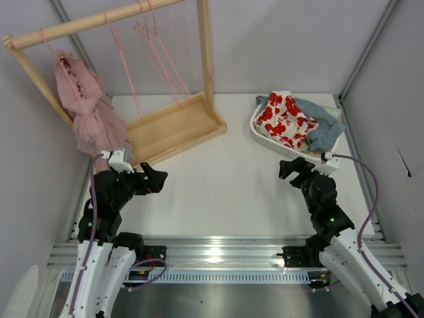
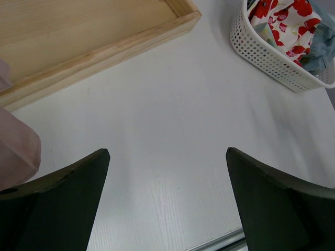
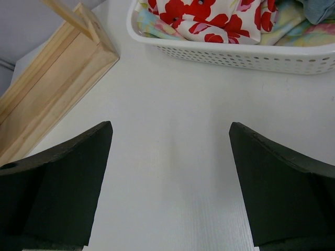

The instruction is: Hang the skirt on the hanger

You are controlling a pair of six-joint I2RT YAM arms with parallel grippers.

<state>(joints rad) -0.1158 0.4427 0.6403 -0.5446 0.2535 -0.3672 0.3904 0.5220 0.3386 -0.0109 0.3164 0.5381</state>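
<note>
Since the skirt already hangs at the far left end of the wooden rack, bunched over a pink hanger hooked on the top rod, I'd judge the step in hand to be simply leaving it undisturbed. The fabric droops in a lopsided clump, so I can't tell how securely it sits on the wire. Its hem falls just beside the left arm, and the left wrist view catches a pink fold at its edge.

The left gripper sits well above the table, fingers spread wide with nothing between them. Any move it makes should, I think, go rightward and away from the cloth, slowly, so no finger snags a pleat and pulls the skirt off.

Further right, spare hangers dangle bare from the rod. The right gripper is likewise wide apart and empty, near the white basket holding the flowered cloth and blue-grey garment. It should leave those alone.
</note>
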